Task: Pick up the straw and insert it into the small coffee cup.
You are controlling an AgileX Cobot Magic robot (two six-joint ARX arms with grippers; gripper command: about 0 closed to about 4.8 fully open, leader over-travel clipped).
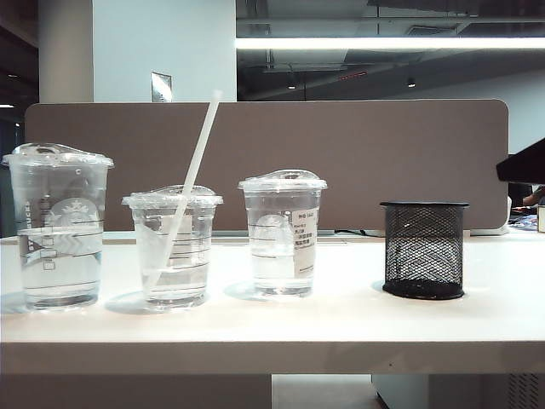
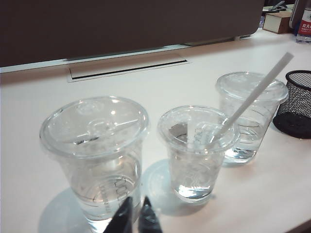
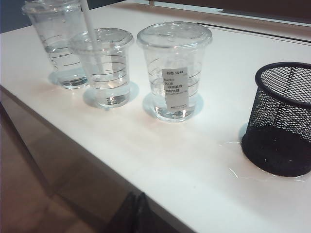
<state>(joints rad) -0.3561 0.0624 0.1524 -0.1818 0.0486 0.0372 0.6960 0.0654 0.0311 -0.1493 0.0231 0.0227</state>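
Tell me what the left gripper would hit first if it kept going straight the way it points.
Probably the tallest cup: the left gripper, shut, sits right before its wall. Depth is unclear. Beyond stands the small coffee cup, straw already in.

Exterior view: bright ceiling light strip (image 1: 392, 43) far, upper right, blown out. Table (image 1: 272, 328) near-white, overexposed; soft faint shadows under cups, near side. Room beyond divider (image 1: 264, 162) dim. Image slightly soft, low resolution.

Left wrist view: table washed out, pinkish cast; glare spots on lid of tallest cup (image 2: 95, 127); pale bluish shadows near cup bases. Left gripper (image 2: 134, 219) dark, blurred at close range.

Right wrist view: sharper on cups; mesh holder (image 3: 282, 119) dark, crisp. Right gripper (image 3: 136, 213) underexposed, out of focus.
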